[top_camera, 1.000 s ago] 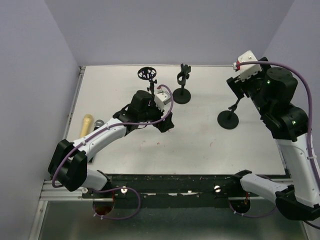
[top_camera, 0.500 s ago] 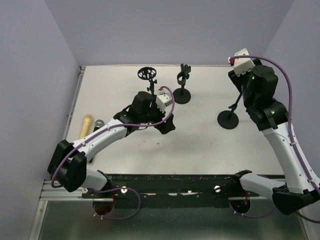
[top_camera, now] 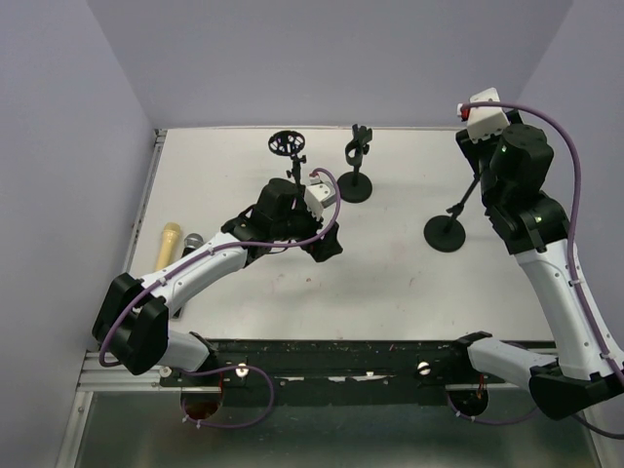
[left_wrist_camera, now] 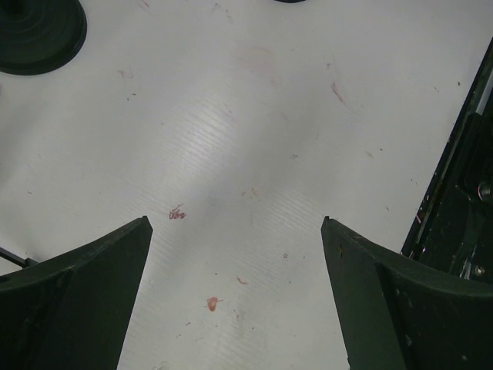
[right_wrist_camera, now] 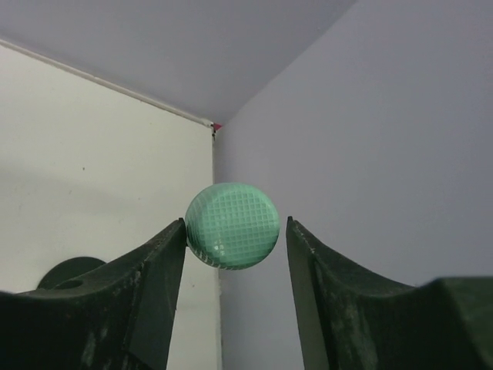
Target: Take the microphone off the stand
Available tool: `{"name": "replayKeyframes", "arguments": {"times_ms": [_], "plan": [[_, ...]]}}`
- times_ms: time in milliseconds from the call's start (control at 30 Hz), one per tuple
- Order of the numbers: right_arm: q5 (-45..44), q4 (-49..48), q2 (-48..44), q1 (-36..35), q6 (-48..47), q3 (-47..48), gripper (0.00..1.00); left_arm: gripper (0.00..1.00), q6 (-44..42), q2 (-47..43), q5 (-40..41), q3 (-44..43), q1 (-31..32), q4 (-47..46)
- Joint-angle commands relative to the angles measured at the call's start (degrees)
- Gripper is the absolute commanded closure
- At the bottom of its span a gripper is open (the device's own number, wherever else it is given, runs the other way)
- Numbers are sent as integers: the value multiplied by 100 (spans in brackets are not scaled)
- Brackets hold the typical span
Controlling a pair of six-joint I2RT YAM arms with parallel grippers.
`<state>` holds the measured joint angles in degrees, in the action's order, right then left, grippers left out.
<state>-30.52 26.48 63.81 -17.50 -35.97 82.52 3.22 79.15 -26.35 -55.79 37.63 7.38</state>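
The right gripper (right_wrist_camera: 236,222) is hovering at the far right corner of the bench (top_camera: 390,283), above the tilted rod of the stand (top_camera: 446,232), whose round base is sitting near the right edge. In the right wrist view the green mesh head of the microphone (right_wrist_camera: 232,225) is showing between the two fingers. The left finger (right_wrist_camera: 146,270) is looking as if it is touching the head, while a thin strip of wall is showing between the head and the right finger. Whether the gripper is actually clamping the microphone I cannot tell. The microphone's body is hidden, and so is the point where it meets the stand.

The left gripper (top_camera: 327,242) is hanging over the middle of the bench with its fingers wide apart and only bare bench between them.

Two more stands are standing near the far edge: a ring stand (top_camera: 286,143) and a clip stand (top_camera: 355,185). A yellow mic (top_camera: 171,242) is lying flat close to the left edge.
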Motion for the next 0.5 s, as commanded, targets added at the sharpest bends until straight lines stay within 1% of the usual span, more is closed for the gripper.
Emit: {"name": "replayKeyframes", "arguments": {"times_ms": [0,33,133,300,367,433,467], "plan": [[11,-362,-158,71,2,-368,42,1,-6,-146,-143,24,34,-87],[20,-450,-167,80,-24,-420,46,1,11,-163,-142,24,34,-87],[-6,-538,-115,88,-60,-404,52,1,20,-164,-169,24,34,-113],[178,-521,-9,89,54,-123,69,1,47,-128,-186,16,34,-122],[493,-346,8,89,186,105,75,1,47,-128,-186,33,34,-131],[1063,-74,-79,89,379,264,76,1,47,-137,-151,16,34,-122],[1405,-3,-158,89,467,299,79,1,47,-128,-134,16,34,-122]]}}
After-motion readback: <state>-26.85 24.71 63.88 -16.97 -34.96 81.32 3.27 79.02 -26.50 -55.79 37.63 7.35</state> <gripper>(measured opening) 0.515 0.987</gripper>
